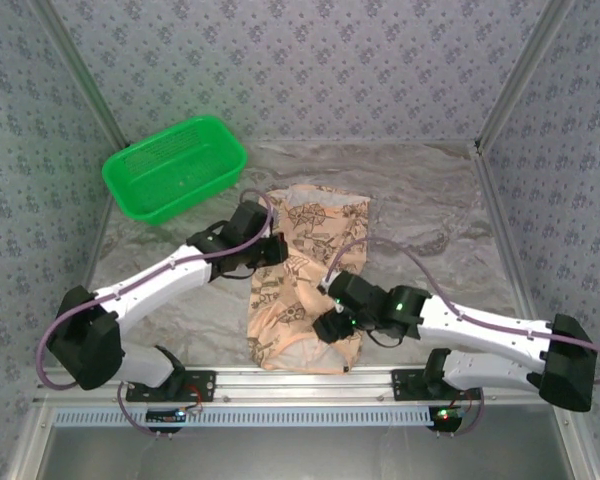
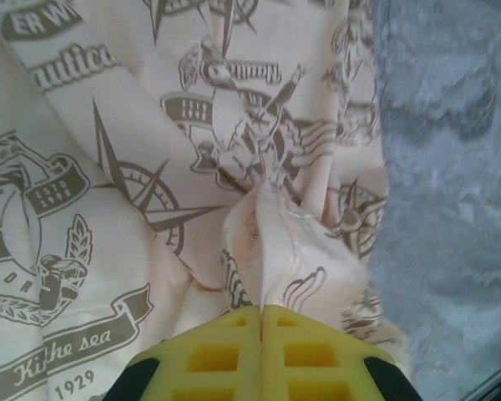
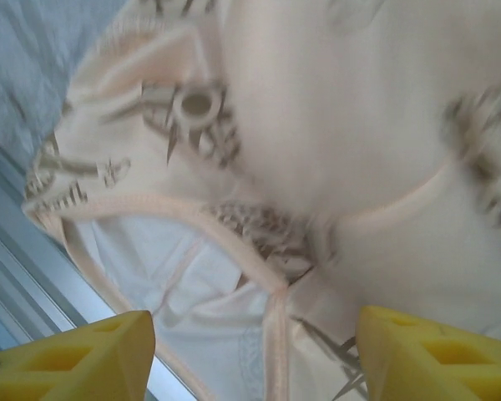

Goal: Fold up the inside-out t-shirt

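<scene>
The t-shirt [image 1: 305, 280] lies in the middle of the table [image 1: 430, 200], between the two arms, as a long crumpled strip that reaches from near the front edge toward the back. A green basket [image 1: 175, 168] stands well apart at the back left corner.

The left tool [image 2: 261, 313] is closed: its yellow fingers meet, and a small raised ridge of printed cloth on the left side of the shirt is pinched between them. The right tool [image 3: 252, 322] is open, with its fingers wide apart above an opening of the shirt near the front edge. There the paler inner side shows behind a stitched hem. I cannot tell if one of these fingers touches the cloth.

In my judgement the task is not far along. Over most of the shirt the printed side faces out. However, the cloth is bunched and wrinkled, the edges do not line up, and no clean fold can be seen. What is left, I think, is to spread the shirt flat, then bring the sides and the sleeves in, and finally fold it in half.
</scene>
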Controlling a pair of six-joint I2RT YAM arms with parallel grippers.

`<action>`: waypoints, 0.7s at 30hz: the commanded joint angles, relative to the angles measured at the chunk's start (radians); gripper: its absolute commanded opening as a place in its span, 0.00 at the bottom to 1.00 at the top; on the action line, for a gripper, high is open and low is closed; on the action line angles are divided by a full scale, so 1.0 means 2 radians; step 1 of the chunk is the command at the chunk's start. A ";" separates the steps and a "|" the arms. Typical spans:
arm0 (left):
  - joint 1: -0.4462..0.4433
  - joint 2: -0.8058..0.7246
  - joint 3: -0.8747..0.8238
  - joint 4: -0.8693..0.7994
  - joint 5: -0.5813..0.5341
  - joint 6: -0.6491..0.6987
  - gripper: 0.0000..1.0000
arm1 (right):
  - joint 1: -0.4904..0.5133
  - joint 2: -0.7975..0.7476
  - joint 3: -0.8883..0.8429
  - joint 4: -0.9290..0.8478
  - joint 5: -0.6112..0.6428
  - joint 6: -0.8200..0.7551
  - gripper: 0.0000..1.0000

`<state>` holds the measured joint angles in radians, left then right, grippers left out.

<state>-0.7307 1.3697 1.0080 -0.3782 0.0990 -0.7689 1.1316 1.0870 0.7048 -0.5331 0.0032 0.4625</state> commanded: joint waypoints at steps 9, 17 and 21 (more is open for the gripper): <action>0.019 0.006 0.066 -0.031 -0.042 -0.036 0.00 | 0.046 0.099 -0.021 0.021 0.106 0.070 0.62; 0.032 -0.005 0.102 -0.048 -0.050 0.001 0.00 | 0.090 0.137 -0.023 0.085 0.042 0.005 0.62; 0.035 -0.007 0.127 -0.068 -0.070 0.036 0.00 | 0.093 0.153 -0.024 0.075 0.085 -0.012 0.41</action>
<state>-0.6693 1.3769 1.2057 -0.4797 0.0048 -0.7662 1.3155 1.3636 0.6678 -0.3763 0.1196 0.4870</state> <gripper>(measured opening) 0.044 0.509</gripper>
